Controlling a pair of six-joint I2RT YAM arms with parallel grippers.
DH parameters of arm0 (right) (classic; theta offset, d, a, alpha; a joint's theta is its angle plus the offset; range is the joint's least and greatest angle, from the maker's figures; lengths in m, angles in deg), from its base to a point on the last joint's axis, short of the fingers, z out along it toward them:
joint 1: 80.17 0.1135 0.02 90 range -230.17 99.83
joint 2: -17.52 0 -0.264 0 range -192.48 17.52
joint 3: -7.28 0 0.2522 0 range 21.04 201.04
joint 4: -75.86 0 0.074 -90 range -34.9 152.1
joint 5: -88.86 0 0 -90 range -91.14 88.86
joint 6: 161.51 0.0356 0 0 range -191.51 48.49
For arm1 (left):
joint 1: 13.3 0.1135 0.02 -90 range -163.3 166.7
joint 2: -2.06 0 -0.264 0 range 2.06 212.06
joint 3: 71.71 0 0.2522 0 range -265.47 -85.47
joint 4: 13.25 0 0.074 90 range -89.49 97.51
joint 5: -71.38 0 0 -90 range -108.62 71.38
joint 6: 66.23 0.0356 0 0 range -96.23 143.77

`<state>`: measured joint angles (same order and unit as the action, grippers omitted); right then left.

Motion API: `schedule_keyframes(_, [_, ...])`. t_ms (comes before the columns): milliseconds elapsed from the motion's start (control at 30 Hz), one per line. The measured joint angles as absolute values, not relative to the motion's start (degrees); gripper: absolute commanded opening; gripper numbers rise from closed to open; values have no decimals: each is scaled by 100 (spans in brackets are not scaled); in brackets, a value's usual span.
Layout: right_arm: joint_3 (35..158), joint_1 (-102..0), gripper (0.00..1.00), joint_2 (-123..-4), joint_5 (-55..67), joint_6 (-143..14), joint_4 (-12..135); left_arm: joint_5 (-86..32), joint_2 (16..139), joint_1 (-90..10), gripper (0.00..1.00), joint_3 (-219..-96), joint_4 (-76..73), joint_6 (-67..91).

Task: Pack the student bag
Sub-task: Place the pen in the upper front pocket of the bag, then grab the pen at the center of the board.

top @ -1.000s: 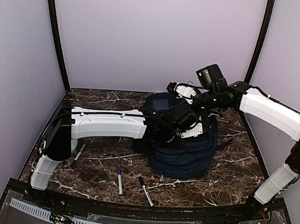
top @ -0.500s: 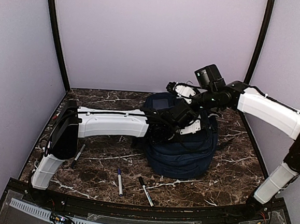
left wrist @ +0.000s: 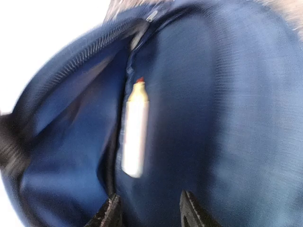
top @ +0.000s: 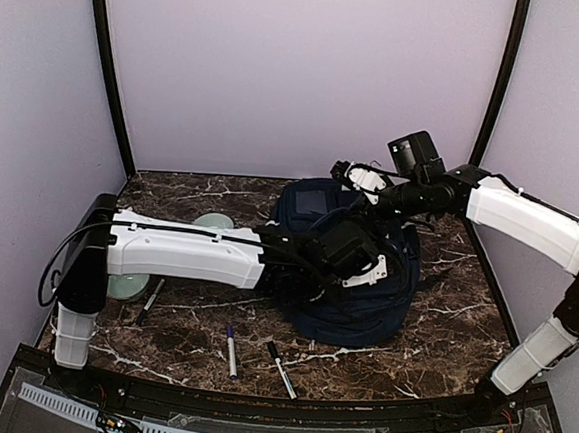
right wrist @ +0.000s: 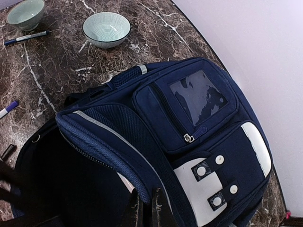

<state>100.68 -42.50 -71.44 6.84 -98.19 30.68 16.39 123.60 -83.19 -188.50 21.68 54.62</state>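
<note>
Navy student bag (top: 357, 317) lies on the dark marbled table (top: 452, 320), right of centre, front pockets facing up. Its main zip opening gapes toward the left arm.

Your right hand (right wrist: 147, 209) is at the bag's top rim. It is pinched narrow on the edge of the opening, with the fabric caught between its fingers.

Your left hand (left wrist: 149, 213) sits at the mouth of the opening, looking into the main compartment. Its fingers (left wrist: 110, 213) stand wide apart with nothing between them. Just past them a white marker (left wrist: 135, 131) with a red tip is inside, against the blue lining and apart from both fingers. That view is blurred, so you can't tell what the marker rests on.

The right wrist view shows the window pocket (right wrist: 196, 97) and the white-grey patch (right wrist: 206, 182) with its snaps.

Left of the bag on the table are two pale bowls. The near bowl (right wrist: 106, 29) is close to the bag. The far bowl (right wrist: 26, 13) is out by the left arm's base.

Three pens lie loose toward the front edge:
- a dark pen (top: 149, 301) beside the far bowl
- a blue-capped pen (top: 231, 350)
- a black pen (top: 281, 368) just right of the blue-capped one

None of the pens touches the bag.
</note>
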Motion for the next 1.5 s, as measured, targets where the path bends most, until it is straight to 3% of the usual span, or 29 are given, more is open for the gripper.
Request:
schedule_keyframes(200, [9596, -4390, 0, -6956, 940, -9758, 3422, 1287, 11263, -9139, 44, -18089, 2598, 4286])
schedule_keyframes(367, [9417, -4403, 0, -6871, 1063, -9732, 3579, 834, 10727, -9062, 42, -17831, 3289, 2686])
schedule_keyframes(667, [9301, -4414, 0, -6832, 1143, -9729, 3680, -315, 10732, -8960, 38, -16686, 4065, -1136])
schedule_keyframes(900, [9244, -4414, 0, -6827, 1178, -9729, 3726, -1402, 10810, -8863, 38, -15650, 3770, -2808])
schedule_keyframes(1400, [9163, -4421, 0, -6814, 1281, -9729, 3813, -2285, 11057, -8551, 41, -15575, 2977, -3718])
schedule_keyframes(1500, [9119, -4421, 0, -6795, 1285, -9727, 3837, -2263, 11208, -8498, 37, -15794, 3064, -3691])
